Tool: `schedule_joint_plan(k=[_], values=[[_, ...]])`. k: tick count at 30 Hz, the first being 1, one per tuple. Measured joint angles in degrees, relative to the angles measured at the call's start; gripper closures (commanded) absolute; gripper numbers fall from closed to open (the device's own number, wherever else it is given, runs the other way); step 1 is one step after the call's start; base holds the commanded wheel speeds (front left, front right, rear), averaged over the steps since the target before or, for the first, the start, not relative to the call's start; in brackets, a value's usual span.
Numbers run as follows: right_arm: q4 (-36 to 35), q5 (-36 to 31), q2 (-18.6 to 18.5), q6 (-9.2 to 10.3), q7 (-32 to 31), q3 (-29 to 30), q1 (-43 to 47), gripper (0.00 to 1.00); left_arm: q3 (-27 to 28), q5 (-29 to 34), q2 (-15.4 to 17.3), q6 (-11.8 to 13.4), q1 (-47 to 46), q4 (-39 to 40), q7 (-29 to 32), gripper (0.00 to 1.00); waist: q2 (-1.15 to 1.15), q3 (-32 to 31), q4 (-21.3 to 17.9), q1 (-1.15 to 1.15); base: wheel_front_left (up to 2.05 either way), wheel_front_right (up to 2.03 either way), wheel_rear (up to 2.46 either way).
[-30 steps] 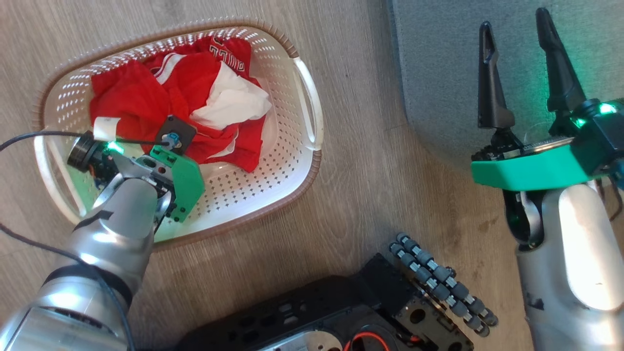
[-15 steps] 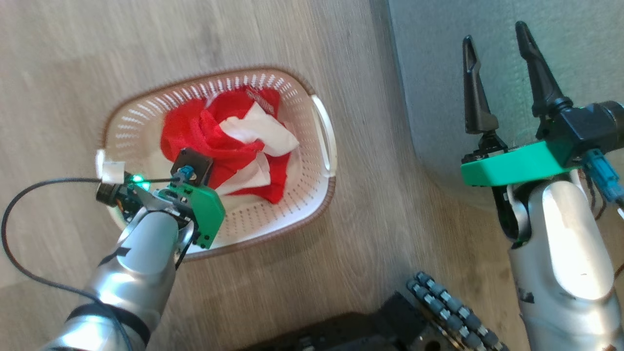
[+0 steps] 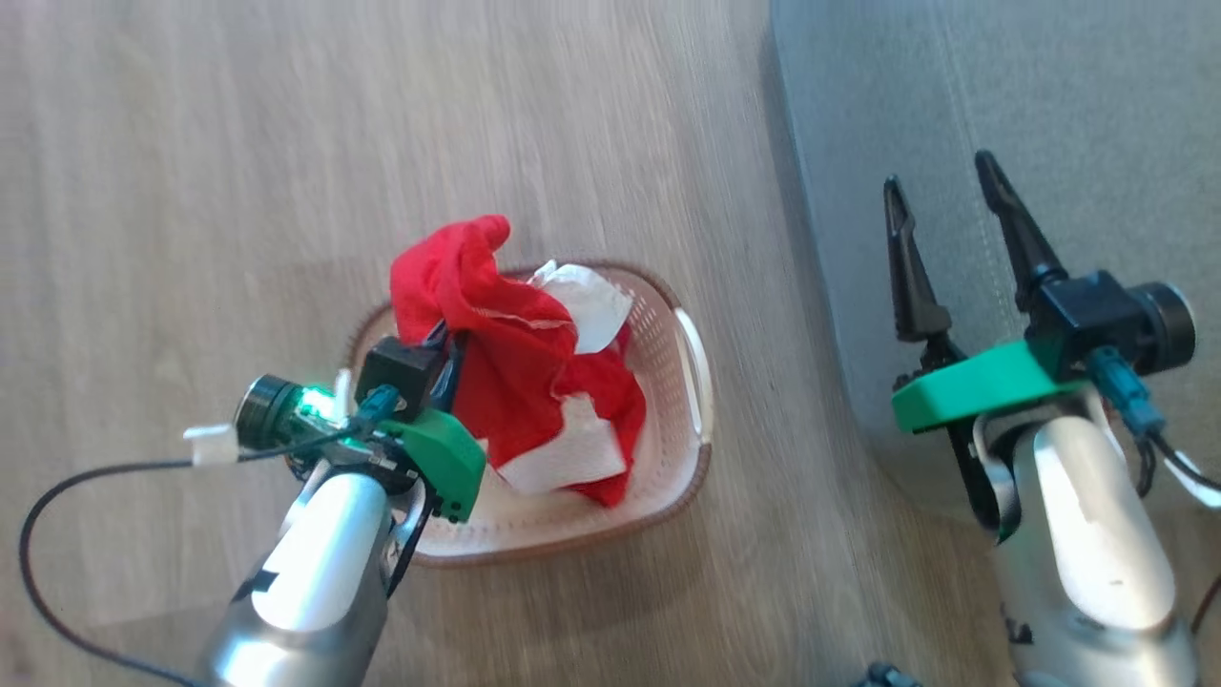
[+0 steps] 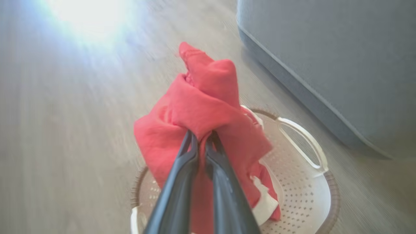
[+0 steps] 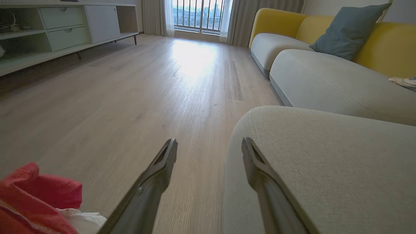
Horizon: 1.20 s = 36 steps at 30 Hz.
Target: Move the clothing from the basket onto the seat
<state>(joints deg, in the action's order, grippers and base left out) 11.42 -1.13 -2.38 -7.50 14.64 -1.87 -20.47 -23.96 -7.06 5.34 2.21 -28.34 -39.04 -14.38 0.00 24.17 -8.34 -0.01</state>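
Left gripper (image 4: 201, 138) fingers clamped on the clothing (image 4: 208, 107): red bundle hangs above the basket (image 3: 668, 458), lower folds inside it. Right gripper (image 3: 938, 172) fingers apart, empty, right of the basket over the seat (image 3: 1049, 86) edge.

Pale wood-look floor (image 3: 238, 143), basket (image 3: 668, 448) and sofa (image 3: 1049, 95) on it.
Cream perforated basket sits on planks near grey-green sofa's edge, apart, a strip of bare floor between them.
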Motion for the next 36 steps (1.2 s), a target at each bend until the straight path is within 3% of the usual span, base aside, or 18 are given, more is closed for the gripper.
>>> schedule_joint_plan(k=[15, 24, 36], values=[[2.0, -0.38, -0.03, 0.0, 0.0, -1.34, 5.04, 0.0, 12.91, -0.66, -1.71, -0.24, 8.27, 22.06, -0.01, 1.0, 0.0, -12.79, 4.07, 0.0, 0.0, 0.0, 0.0], [2.4, -0.05, -0.05, 0.0, 0.0, -2.41, 7.97, 0.0, 16.78, -1.87, -2.7, -2.04, 9.69, 30.4, -0.04, 1.0, 0.0, -15.95, 4.84, 0.0, 0.0, 0.0, 0.0], [1.94, 0.69, -0.05, 0.0, 0.0, -2.47, 11.14, 0.0, 18.51, -3.54, -3.02, -1.97, 9.72, 42.8, -0.08, 1.0, 0.0, -18.81, 4.85, 0.0, 0.0, 0.0, 0.0]])
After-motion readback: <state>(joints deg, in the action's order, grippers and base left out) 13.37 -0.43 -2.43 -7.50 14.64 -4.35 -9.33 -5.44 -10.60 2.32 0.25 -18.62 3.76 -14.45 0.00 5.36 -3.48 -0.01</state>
